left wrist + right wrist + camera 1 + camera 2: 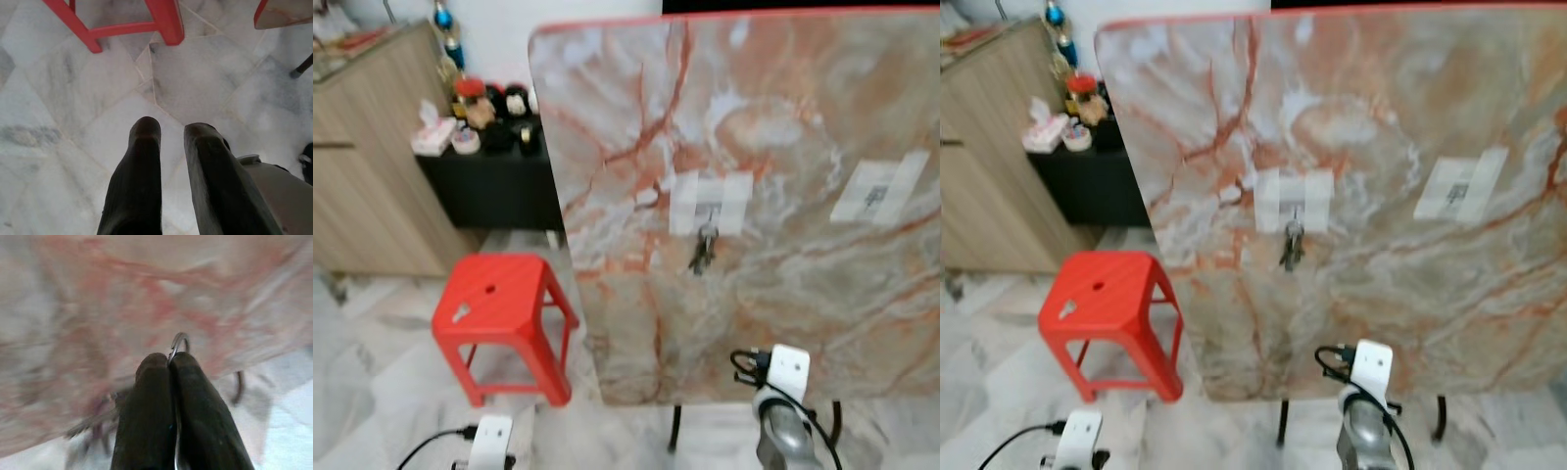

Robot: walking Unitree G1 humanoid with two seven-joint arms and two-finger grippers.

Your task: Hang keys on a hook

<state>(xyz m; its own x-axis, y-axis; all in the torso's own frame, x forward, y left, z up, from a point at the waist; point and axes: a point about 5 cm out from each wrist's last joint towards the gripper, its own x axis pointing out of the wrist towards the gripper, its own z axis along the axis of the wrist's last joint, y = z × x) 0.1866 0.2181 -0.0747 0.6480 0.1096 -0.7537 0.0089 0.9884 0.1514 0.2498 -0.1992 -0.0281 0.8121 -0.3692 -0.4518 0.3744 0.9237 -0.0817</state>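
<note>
The right gripper [168, 363] is shown with its two black fingers pressed together on a thin silver key ring [179, 340], whose loop projects above the fingertips; blurred keys dangle below. The ring is judged stiff, light and slippery, best pinched across its wire so the open loop stays free for a hook. The left gripper [168, 134] is seen narrowly parted and empty over the pale marble floor tiles [73, 112]. Ahead, an upright slab of pink-veined marble [783, 127] carries a taped hook with a dark key bunch [703, 250] hung on it, and a second taped patch [879, 186]. A glossy red plastic stool [499, 304] stands beside.
</note>
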